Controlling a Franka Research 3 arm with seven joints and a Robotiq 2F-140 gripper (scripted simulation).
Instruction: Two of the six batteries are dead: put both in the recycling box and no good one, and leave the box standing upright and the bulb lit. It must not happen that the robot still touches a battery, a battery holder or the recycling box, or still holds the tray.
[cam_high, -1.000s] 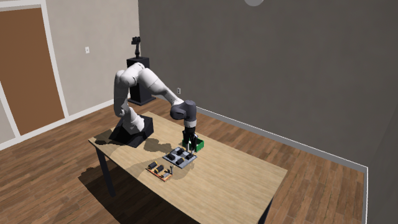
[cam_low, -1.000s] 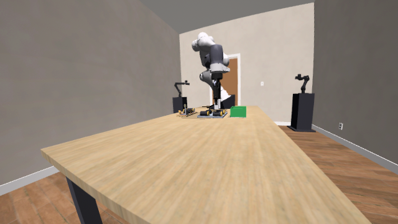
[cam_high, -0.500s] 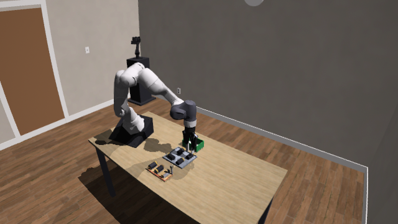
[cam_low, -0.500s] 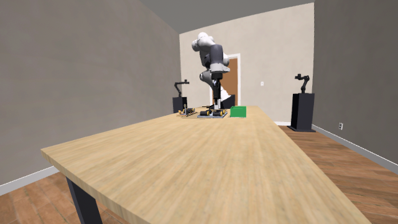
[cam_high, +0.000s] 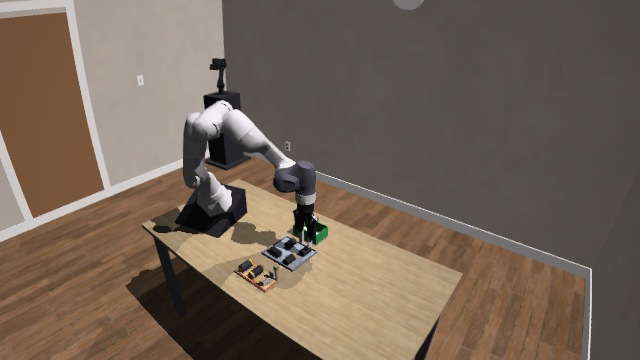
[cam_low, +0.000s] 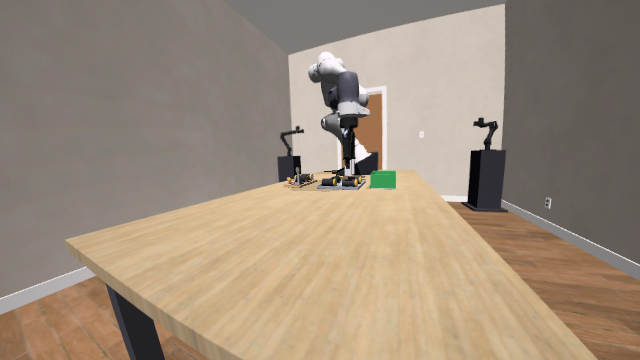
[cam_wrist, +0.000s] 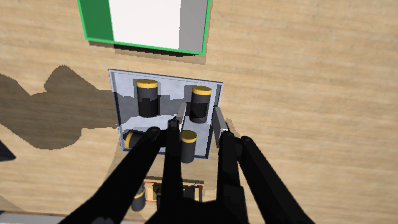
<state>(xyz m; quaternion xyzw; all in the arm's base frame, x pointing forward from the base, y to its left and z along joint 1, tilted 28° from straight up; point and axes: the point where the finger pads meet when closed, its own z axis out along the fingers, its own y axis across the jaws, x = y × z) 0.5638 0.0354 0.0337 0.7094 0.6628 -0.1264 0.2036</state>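
Observation:
A grey tray (cam_wrist: 167, 115) holds several black batteries with yellow caps, among them one at the far left (cam_wrist: 147, 97), one at the far right (cam_wrist: 200, 103) and one nearer me (cam_wrist: 187, 145). My gripper (cam_wrist: 199, 112) hangs over the tray, fingers partly open and empty, straddling the line of the far right battery from above. It also shows in the top and exterior views (cam_high: 306, 240) (cam_low: 350, 172). The green recycling box (cam_wrist: 147, 22) stands upright just beyond the tray, white inside. An orange tester board (cam_high: 259, 277) carries two more batteries; I cannot tell whether its bulb is lit.
The robot base (cam_high: 212, 210) sits at the table's far left end. The green box (cam_high: 317, 231) stands close to the table's back edge. Small black robot arms on black pedestals (cam_low: 486, 175) stand on the floor off the table.

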